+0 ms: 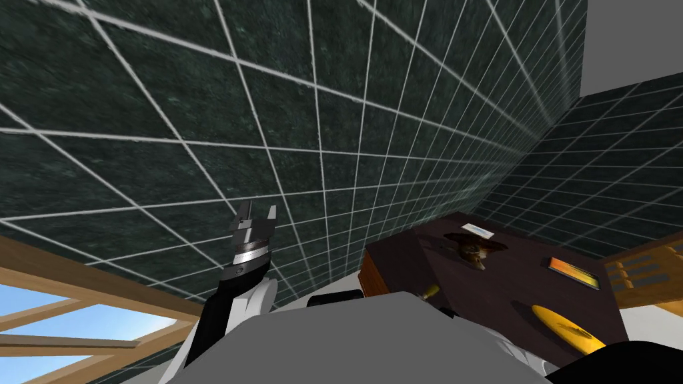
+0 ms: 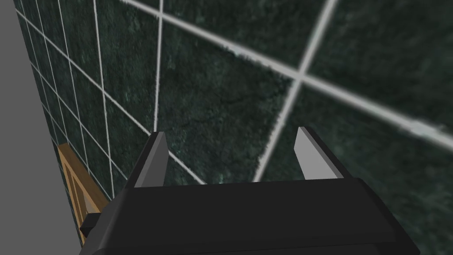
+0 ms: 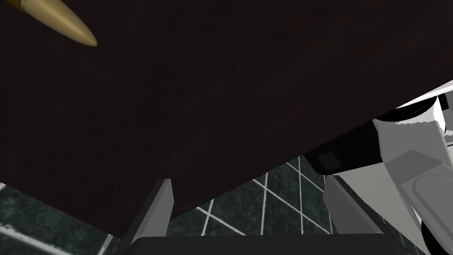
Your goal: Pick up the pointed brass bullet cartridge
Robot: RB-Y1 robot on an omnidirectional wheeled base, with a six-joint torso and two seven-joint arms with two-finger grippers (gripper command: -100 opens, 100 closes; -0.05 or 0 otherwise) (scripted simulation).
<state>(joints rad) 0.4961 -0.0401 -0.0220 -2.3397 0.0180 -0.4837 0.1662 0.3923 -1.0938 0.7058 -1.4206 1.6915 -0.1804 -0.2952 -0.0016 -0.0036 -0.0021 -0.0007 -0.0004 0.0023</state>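
Where the right gripper (image 3: 250, 208) hangs by the edge of the dark brown table (image 3: 230, 102), its 2 fingers (image 3: 157, 212) stand apart, released, with nothing between them. Cartridge (image 3: 66, 24) lies on the table top, brass-coloured, its pointed tip showing and its base end cut off by the frame edge. It is well apart from the right gripper, ahead of the fingertips and off to one side, no contact. Dark green tiles (image 3: 274, 208) show past the table's edge, by the fingertips. Head view puts the cartridge close to the table's near edge. Also on the table, farther back: 1 white card (image 1: 477, 229), 1 brown figurine (image 1: 473, 250) just beside the card, 1 flat orange-faced slab (image 1: 573, 272), and 1 long yellow object (image 1: 567, 327) toward the near right side. Left gripper (image 1: 253, 219) is held up in front of the dark green tiled wall (image 1: 333, 100), well away from the table, its 2 fingers likewise spread and empty. Wood-framed window (image 1: 87, 293) sits low on the left.
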